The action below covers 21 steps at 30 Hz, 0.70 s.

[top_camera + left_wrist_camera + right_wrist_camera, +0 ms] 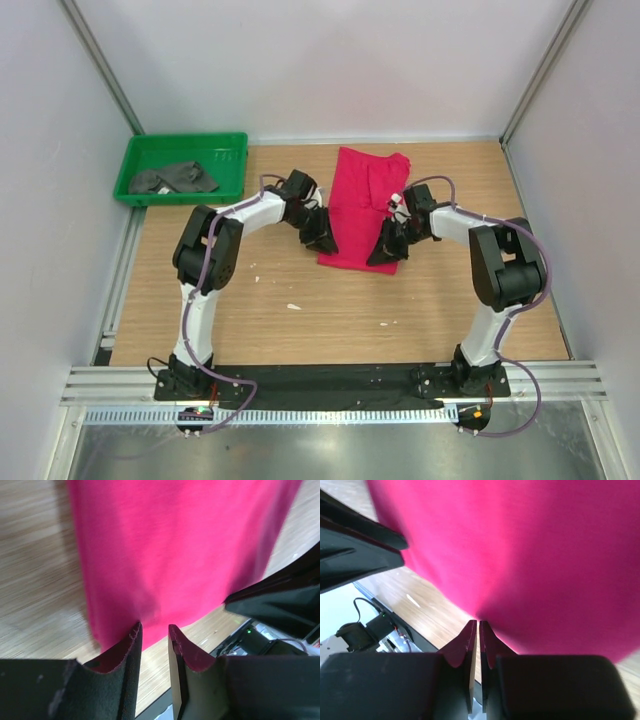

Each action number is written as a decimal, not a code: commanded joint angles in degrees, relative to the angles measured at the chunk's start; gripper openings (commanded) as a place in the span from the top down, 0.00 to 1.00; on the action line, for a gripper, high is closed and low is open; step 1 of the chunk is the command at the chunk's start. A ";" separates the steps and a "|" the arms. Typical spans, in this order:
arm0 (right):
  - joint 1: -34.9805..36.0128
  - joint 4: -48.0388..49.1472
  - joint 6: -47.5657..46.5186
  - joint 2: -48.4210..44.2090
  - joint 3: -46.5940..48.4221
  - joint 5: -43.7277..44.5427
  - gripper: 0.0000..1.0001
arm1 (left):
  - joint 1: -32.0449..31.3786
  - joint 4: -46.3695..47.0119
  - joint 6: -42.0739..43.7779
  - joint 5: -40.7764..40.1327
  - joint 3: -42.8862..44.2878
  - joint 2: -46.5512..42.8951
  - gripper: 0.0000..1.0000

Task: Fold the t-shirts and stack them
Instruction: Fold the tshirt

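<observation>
The red t-shirt (360, 205) lies in a long strip on the wooden table, its near edge between my two grippers. My left gripper (322, 243) sits at the near left corner. Its jaws (154, 626) stand apart at the hem of the red cloth (175, 545), with bare wood showing in the gap. My right gripper (385, 255) is at the near right corner. Its fingers (477, 622) are closed to a thin slit, and the red cloth (535, 555) lies smooth at their tips. The dark grey t-shirt (175, 180) lies crumpled in the green tray.
The green tray (180, 140) stands at the back left corner of the table. White walls and metal posts close in the sides and back. A black base strip (330, 380) runs along the near edge. A few small white scraps (293, 306) lie on the wood.
</observation>
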 commanded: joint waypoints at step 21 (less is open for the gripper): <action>-8.79 22.21 23.68 -38.37 -32.80 10.06 0.27 | 2.58 27.62 -23.40 -6.34 -34.66 -29.19 0.41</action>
